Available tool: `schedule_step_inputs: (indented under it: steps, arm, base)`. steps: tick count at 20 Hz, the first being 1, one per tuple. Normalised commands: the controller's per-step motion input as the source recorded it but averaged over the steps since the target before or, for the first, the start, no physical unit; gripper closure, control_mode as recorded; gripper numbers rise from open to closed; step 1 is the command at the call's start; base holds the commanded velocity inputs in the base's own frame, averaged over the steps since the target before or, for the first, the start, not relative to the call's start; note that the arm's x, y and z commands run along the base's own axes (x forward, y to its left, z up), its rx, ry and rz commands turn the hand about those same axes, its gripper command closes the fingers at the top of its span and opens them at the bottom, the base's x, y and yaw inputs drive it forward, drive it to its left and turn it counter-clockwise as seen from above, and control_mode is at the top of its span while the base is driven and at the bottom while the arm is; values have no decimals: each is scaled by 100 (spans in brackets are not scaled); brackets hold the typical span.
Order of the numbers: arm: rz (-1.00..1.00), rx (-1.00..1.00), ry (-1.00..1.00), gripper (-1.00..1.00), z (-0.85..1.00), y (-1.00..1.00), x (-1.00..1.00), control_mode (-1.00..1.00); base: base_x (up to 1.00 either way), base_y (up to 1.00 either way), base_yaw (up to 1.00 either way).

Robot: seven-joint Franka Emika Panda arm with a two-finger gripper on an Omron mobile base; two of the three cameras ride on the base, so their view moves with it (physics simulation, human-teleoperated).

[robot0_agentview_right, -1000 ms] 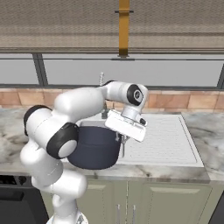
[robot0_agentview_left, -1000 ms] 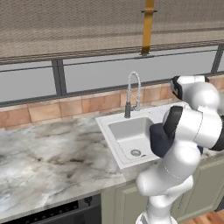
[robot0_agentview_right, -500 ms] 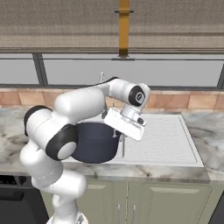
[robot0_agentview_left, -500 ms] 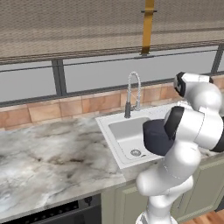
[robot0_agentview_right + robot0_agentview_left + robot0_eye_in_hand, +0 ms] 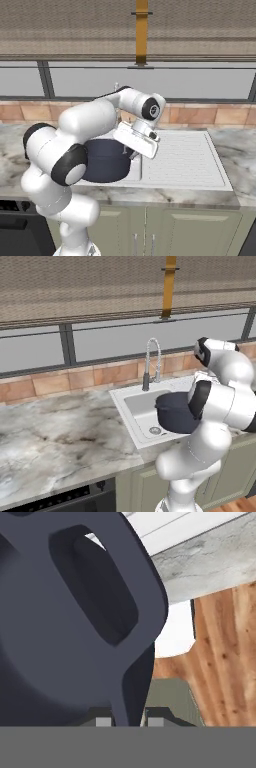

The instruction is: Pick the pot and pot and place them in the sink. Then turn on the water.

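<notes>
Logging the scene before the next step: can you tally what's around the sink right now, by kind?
Pots: 1, the dark navy pot, held over the sink by the gripper
Sinks: 1, the white sink
Faucets: 1, the chrome faucet
Grippers: 1
Total: 4

Navy-blue pot [image 5: 104, 159], white sink [image 5: 136, 408], grey-veined marble counter [image 5: 60, 443]

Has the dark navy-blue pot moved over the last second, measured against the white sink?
Yes. In the left base view the dark navy-blue pot, held by the gripper, has shifted left over the white sink basin, toward the chrome faucet.
</notes>
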Motion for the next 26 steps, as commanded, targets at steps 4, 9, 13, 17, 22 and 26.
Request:
schedule_step_inputs:
  steps: [4,9,13,17,22,26]
  arm:
    - [-4,-16,0,100,0,31,11,-100]
    - [-5,-15,-2,100,0,19,11,-100]
    - [-9,-8,-7,100,-1,0,2,-100]
    - [-10,-3,-9,100,0,0,14,-100]
    - [-13,-2,-4,100,0,0,24,-100]
    - [-10,-4,0,100,-6,0,26,-100]
  base:
    - [0,0,0]
    - [0,0,0]
    - [0,0,0]
    - [0,0,0]
    - [0,0,0]
    - [0,0,0]
